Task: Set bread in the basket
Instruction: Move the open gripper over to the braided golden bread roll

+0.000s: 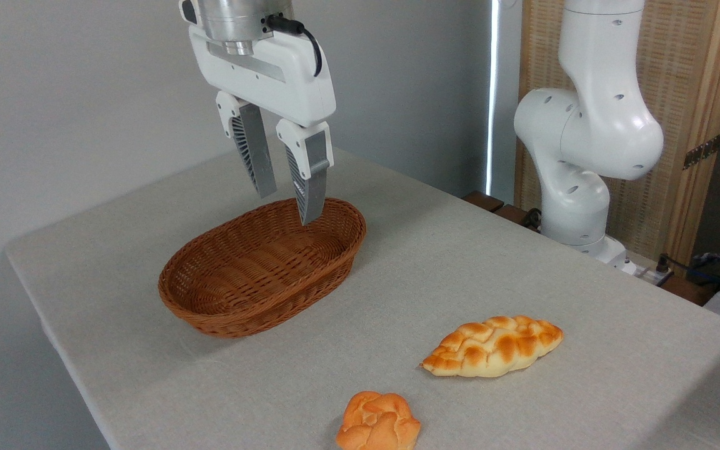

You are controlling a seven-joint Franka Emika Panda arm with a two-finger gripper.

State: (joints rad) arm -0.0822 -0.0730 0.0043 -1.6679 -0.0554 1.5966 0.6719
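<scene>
On table (522, 262): two breads (493, 345), one basket (263, 265).

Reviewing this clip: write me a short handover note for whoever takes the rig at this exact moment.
Gripper: open, empty, hanging above the far end of the basket.
Basket: on the table's left half, nothing in it.
Bread: the braided loaf lies on the tablecloth to the right of the basket, nearer the camera, untouched. A smaller round bun sits at the front edge, apart from it.
Done: nothing yet.
Left: reach the loaf, grasp it, carry it over and release it in the basket.
</scene>
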